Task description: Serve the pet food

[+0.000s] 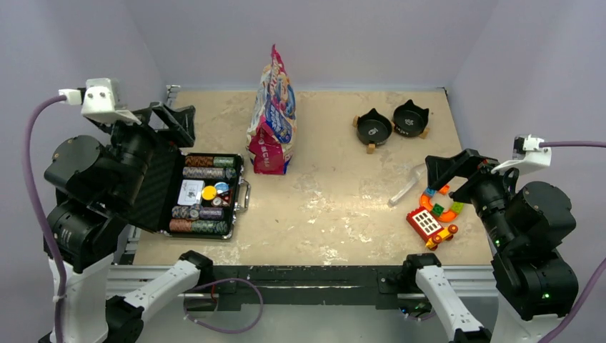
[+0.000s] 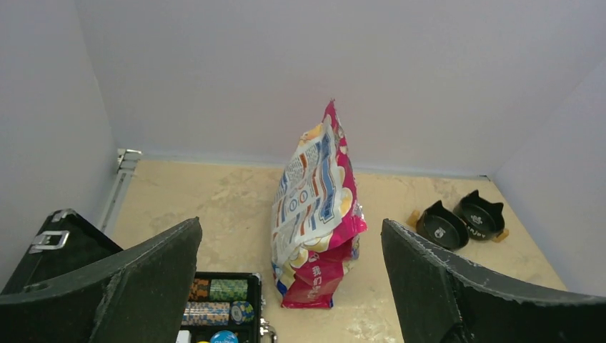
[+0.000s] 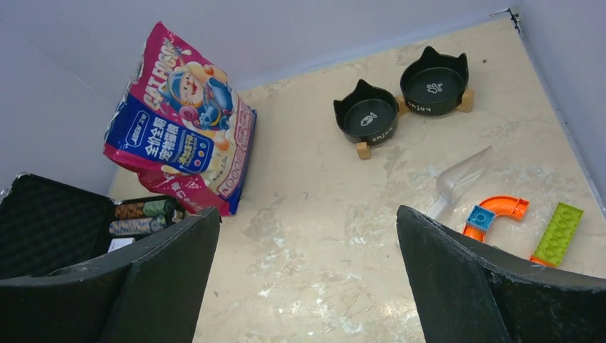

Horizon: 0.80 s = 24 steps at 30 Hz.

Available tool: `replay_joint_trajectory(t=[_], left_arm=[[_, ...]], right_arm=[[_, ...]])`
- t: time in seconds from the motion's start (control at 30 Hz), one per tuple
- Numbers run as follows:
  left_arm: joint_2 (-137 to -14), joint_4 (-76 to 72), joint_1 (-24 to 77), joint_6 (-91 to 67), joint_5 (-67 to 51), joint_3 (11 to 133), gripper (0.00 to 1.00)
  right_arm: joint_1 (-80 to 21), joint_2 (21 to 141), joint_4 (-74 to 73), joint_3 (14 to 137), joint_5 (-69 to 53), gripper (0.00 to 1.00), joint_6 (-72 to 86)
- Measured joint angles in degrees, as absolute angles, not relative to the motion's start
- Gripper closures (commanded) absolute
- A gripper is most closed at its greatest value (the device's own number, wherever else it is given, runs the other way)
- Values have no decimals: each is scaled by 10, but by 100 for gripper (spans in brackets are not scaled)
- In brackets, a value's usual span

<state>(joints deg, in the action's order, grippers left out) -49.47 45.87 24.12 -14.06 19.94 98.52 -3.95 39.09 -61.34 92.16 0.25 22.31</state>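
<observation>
Left gripper (image 1: pixel 174 121) hangs at the left of the top view with its jaws spread wide and nothing between them, and right gripper (image 1: pixel 457 168) sits the same way at the right, wide open and holding nothing.

The pet food bag (image 1: pixel 272 118) stands upper centre on the table (image 1: pixel 336 214), well apart from both. The left wrist view catches its white printed panel and pink side, framed between the two dark fingers (image 2: pixel 136 286). Over on the right wrist view the bag's broad printed face turns up at upper left: cartoon figure, blue panel, Chinese characters.

That view also shows a fish mark and a paw print inside the twin black cat-eared bowls (image 3: pixel 400 103), plus a clear scoop (image 3: pixel 461 179) beside an orange curved block (image 3: pixel 500 209) and a green block (image 3: pixel 557 234).

Only the top view gives the whole open case of poker chips (image 1: pixel 204 196), lower left of the bag and close under the left gripper.

The bag's long axis runs up and down, sealed top edge uppermost, base on the table.
</observation>
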Motion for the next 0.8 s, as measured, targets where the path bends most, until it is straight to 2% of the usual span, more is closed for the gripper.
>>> replay_joint_trajectory(t=[0.4, 0.7, 0.8], left_arm=[[-639, 477, 241, -203, 93, 1027, 4], [-792, 496, 241, -256, 12, 1066, 6], [-850, 499, 242, -265, -6, 1090, 11]], right_arm=[[-39, 387, -630, 921, -33, 1, 247], [-38, 410, -669, 922, -118, 1, 300], [-38, 399, -669, 888, -158, 1, 316]])
